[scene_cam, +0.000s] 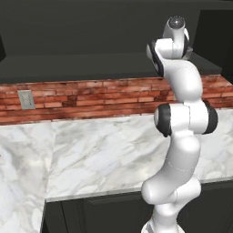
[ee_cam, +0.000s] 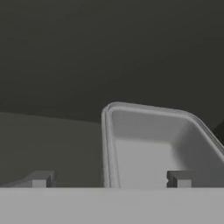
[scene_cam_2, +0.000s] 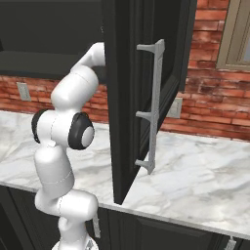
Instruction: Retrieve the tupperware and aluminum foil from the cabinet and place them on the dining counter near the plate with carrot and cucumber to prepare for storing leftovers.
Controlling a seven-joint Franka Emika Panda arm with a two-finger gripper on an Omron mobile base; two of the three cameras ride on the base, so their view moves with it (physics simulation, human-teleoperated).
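While the arm [scene_cam: 182, 123] reaches up from the base into the black cabinet [scene_cam: 91, 27] above the marble desk [scene_cam: 104, 154], the claw [ee_cam: 109, 179] sits low inside the dark interior with its two finger tips apart, released and grasping nothing. On the left of the hand view lies bare dark shelf [ee_cam: 48, 144]. One finger tip [ee_cam: 41, 178] rises over that shelf; the other [ee_cam: 180, 178] rises in front of the tupperware's floor, so the tray's left rim stands between the two tips.

To the right of centre rests the tupperware [ee_cam: 148, 144], a shallow translucent grey tray with a rolled rim, lying flat on the shelf just beyond the claw. Its right side runs off the picture's edge.

From the right base view, the open cabinet door [scene_cam_2: 127, 97] with its silver handle [scene_cam_2: 152, 107] hangs over the desk, and the arm passes behind it.

I judge the tray light, thin and somewhat flexible, with smooth slippery walls. The near left wall under the rim looks the best hold: one tip inside, one outside, pinching gently so the plastic does not buckle or pop free.
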